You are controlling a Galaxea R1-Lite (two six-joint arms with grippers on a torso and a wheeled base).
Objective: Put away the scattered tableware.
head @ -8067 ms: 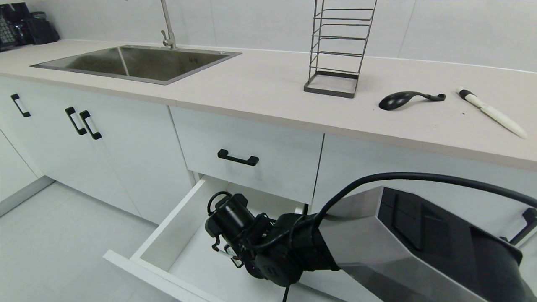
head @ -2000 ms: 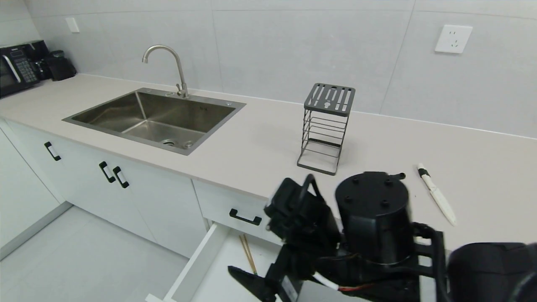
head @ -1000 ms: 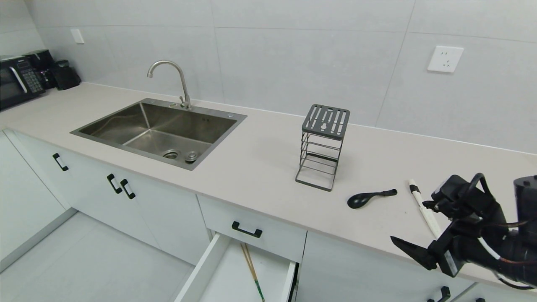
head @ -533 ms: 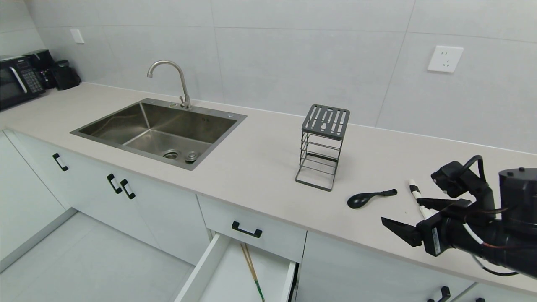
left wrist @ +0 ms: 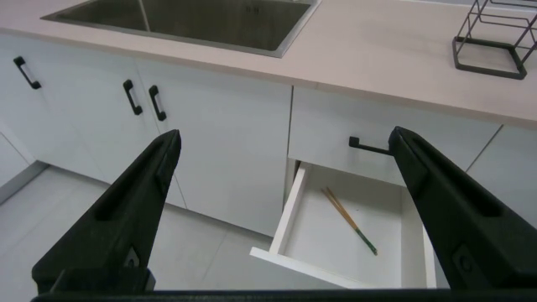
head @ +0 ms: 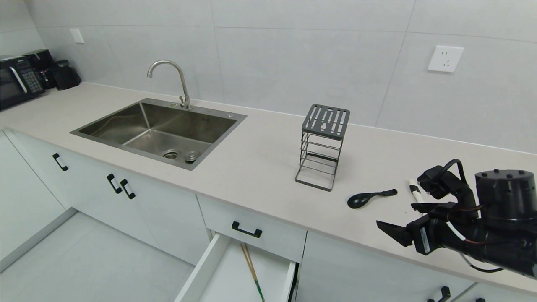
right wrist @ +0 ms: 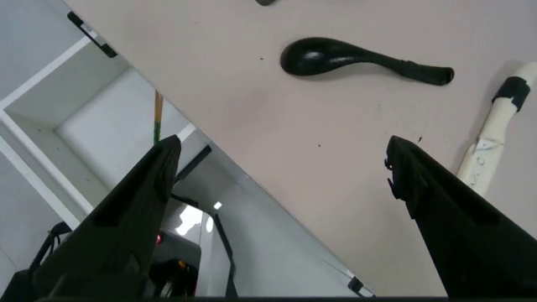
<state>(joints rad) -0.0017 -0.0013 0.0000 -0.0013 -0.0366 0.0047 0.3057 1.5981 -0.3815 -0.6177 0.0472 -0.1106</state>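
Below the countertop (head: 268, 176), an open drawer (head: 199, 268) with chopsticks (head: 251, 270) inside.

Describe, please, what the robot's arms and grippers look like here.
The right gripper is black with two pointed, wedge-shaped fingers, a white label, a looped black cable and a cylindrical wrist joint with small screws. The left gripper has matching black tapered fingers.

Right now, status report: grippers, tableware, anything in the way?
Left gripper open, empty. Right gripper open, over counter edge near black spoon and white knife. Chopsticks in open drawer. Nothing blocks spoon.
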